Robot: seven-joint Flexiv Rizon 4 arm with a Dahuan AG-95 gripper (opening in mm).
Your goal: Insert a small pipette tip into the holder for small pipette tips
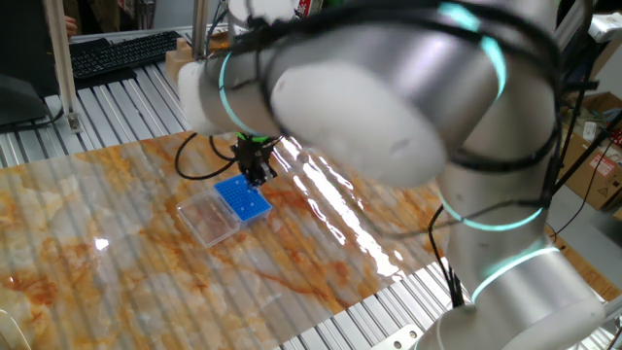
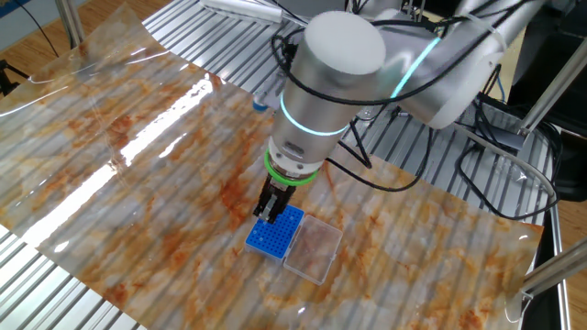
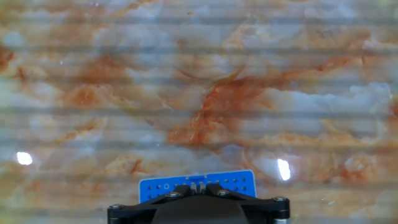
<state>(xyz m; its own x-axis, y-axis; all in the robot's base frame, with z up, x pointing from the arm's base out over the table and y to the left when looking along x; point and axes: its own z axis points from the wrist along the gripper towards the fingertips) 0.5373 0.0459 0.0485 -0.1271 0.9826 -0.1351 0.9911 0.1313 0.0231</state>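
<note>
Marbled table, blue rack lengthwise beside tray

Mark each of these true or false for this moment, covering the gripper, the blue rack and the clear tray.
1. The gripper points down over the blue rack. True.
2. The clear tray is stacked on the blue rack. False: it lies beside it on the table.
3. The gripper's jaws stand wide open. False: they are shut.
4. The rack's top has a grid of small holes. True.
5. The blue rack lies on its side. False: its holed top faces up.
</note>
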